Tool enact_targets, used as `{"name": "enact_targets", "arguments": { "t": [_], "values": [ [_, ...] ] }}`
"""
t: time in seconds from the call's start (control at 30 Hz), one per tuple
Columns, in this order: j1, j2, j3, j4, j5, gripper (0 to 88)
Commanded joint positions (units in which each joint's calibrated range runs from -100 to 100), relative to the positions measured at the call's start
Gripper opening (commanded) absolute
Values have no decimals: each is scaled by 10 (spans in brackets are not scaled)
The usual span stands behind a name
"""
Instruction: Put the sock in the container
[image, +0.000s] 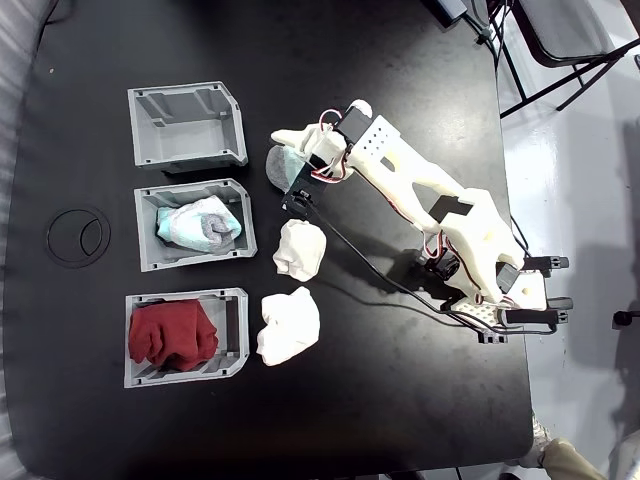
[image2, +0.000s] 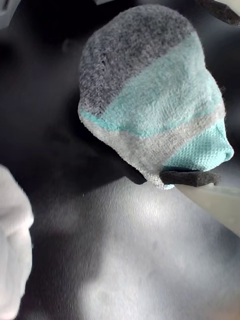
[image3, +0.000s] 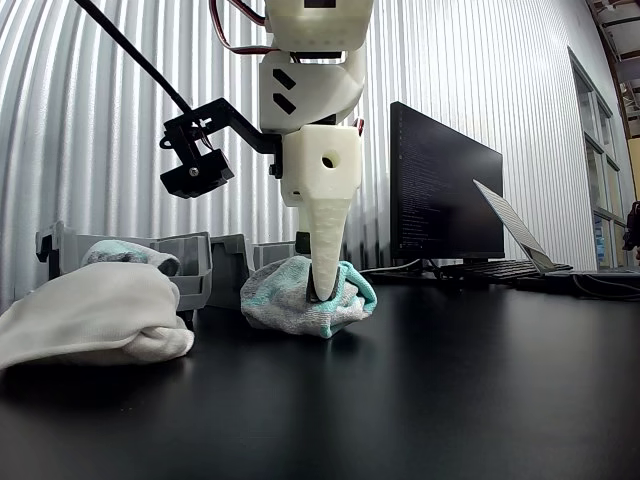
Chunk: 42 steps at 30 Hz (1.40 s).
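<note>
Sock (image3: 300, 296) — apparently pinched — beside container (image: 187, 127)

The counter (image: 400, 400) is black and shiny. Three grey bins stand on it in a column on the left of the fixed view: the top container (image: 186, 126) is empty, the middle bin (image: 195, 226) holds a mint and white sock, and the bottom bin (image: 186, 338) holds a dark red cloth. Just right of the bins lie two white balled socks (image: 299, 247) (image: 289, 326). The sock (image: 283, 165), mint and grey, sits on the counter near the top bin. A black ring (image: 80, 236) lies at the far left.
</note>
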Motion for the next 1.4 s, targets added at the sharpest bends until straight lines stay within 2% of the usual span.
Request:
{"name": "enact_targets", "arguments": {
  "t": [0.0, 0.1, 0.17, 0.7, 1.1, 1.37],
  "values": [
    [-3, 1, -22, -20, -2, 507],
    [-3, 8, -22, -19, -2, 497],
    [-3, 12, -22, -19, -2, 459],
    [2, 5, -22, -17, -2, 14],
    [-7, -20, -54, -11, -3, 14],
    [-100, -125, -82, 44, -3, 14]
  ]
}}
